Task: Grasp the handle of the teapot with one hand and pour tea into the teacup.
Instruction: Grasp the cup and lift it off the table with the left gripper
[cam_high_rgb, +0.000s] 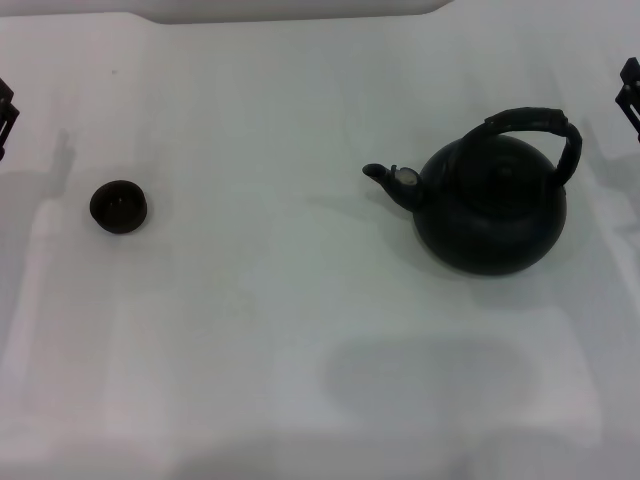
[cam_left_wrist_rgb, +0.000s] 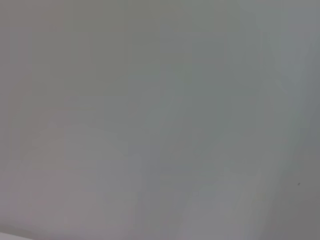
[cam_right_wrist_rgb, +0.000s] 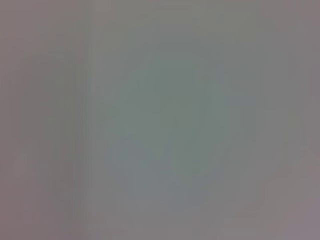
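From the head view I see the teapot standing upright on the white desk, to the right of the middle. Its handle arches over the top, leaning toward the pot's right side, and nothing is touching it. The short spout points to my left, toward the teacup, and there is a small pale spot just behind the spout. The teacup sits upright on the desk far over on the left, well apart from the teapot, with bare white surface between them. I cannot make out whether there is any liquid in the cup; its inside just looks dark. My left tool shows only as a dark sliver at the left edge of the head view, above the desk and well back from the teacup. My right tool shows the same way at the right edge, near the handle but not touching it. So little of either tool is in view that I cannot tell whether they are spread or pressed together. Both wrist views show only a plain pale surface with nothing on it that I can identify.
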